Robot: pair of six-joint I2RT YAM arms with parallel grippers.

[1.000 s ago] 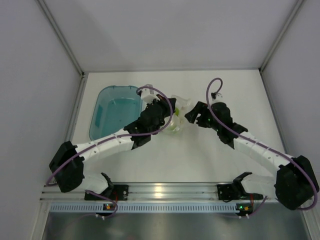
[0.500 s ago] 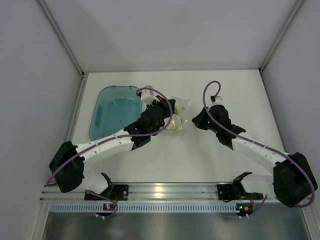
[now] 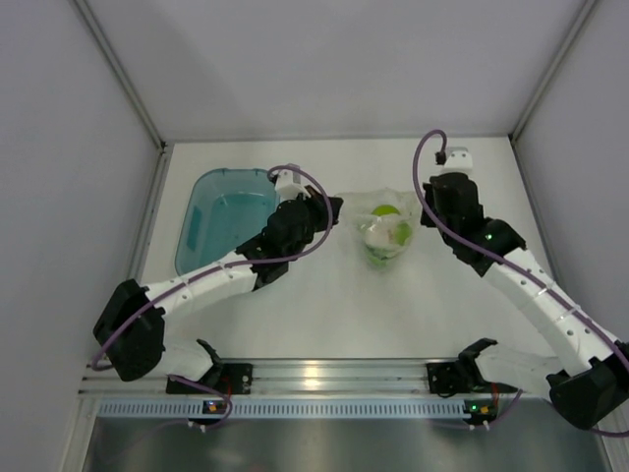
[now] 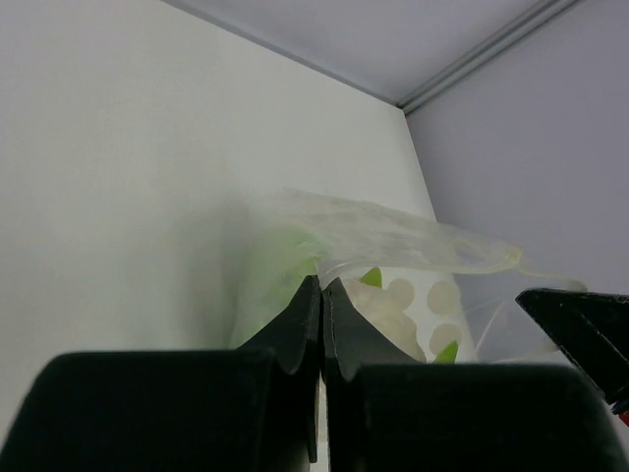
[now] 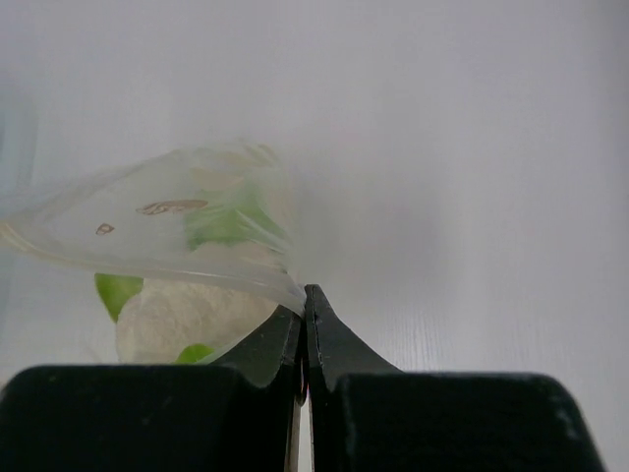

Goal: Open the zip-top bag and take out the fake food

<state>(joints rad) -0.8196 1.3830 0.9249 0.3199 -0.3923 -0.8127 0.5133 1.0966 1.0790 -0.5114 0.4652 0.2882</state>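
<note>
The zip-top bag (image 3: 381, 232), clear with pale dots, hangs stretched between my two grippers over the middle of the table. My left gripper (image 3: 337, 206) is shut on its left edge, and my right gripper (image 3: 424, 218) is shut on its right edge. In the left wrist view the left gripper (image 4: 322, 285) pinches the zip-top bag (image 4: 413, 244). In the right wrist view the right gripper (image 5: 305, 293) pinches a corner of the zip-top bag (image 5: 177, 224). The fake food (image 3: 379, 234) lies inside: a whitish leafy lump (image 5: 197, 315) and a lime-green ball (image 3: 384, 209).
A teal plastic tub (image 3: 224, 222) stands left of the bag, right behind the left arm's wrist. White walls enclose the table on three sides. The metal rail with the arm bases (image 3: 314, 379) runs along the near edge.
The right gripper closed on the bag's right edge and pulled it right and back. The bag now spreads wide between both grippers, with the food showing inside. The left gripper barely shifted.
</note>
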